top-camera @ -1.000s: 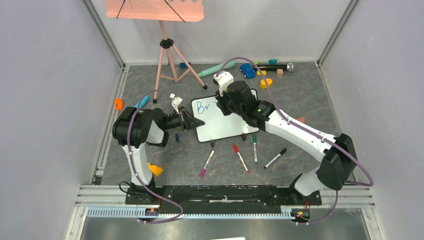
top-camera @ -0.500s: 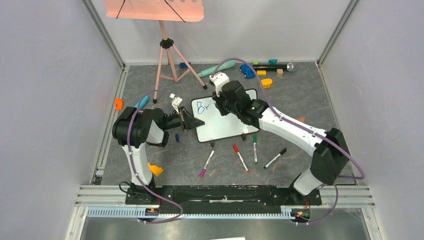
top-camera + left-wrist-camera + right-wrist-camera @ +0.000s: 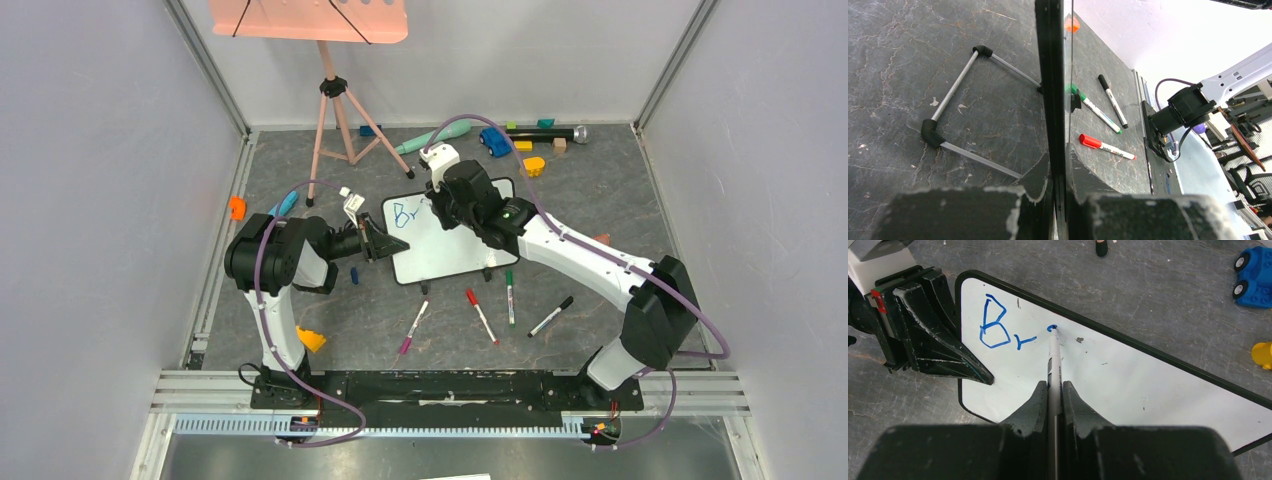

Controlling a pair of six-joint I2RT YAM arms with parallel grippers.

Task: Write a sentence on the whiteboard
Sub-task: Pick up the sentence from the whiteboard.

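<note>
Whiteboard (image 3: pixel 460 245) in left claw (image 3: pixel 393 244) | marker (image 3: pixel 1053 357) in right claw (image 3: pixel 1052 389)

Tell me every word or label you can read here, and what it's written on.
"Br": blue handwriting on the whiteboard, with a blue dot beside it at the pen tip.
Print on the pen in the right gripper: too blurred to read.
Print on the red marker, green marker and black marker: too small to read.
</note>
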